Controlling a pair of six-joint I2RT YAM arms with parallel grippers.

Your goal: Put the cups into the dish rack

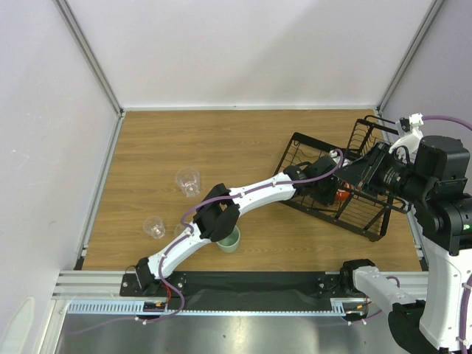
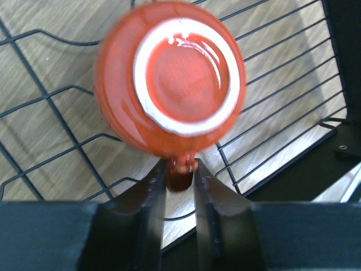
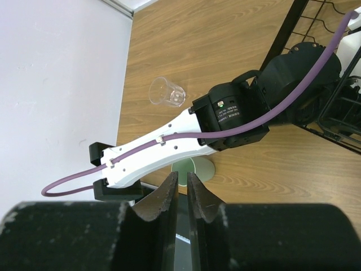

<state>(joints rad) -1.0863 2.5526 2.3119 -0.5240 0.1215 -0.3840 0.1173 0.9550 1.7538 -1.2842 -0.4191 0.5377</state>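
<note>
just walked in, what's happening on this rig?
The left pincer grips the orange mug by its handle, bottom up, over the wires of the dish rack. The right pincer is nearly shut and holds nothing. Three clear tumblers and a green cup sit on the table, not yet loaded.

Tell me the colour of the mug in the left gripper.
The mug is orange-red, with a whitish ring on its base; clearest in the left wrist view.
</note>
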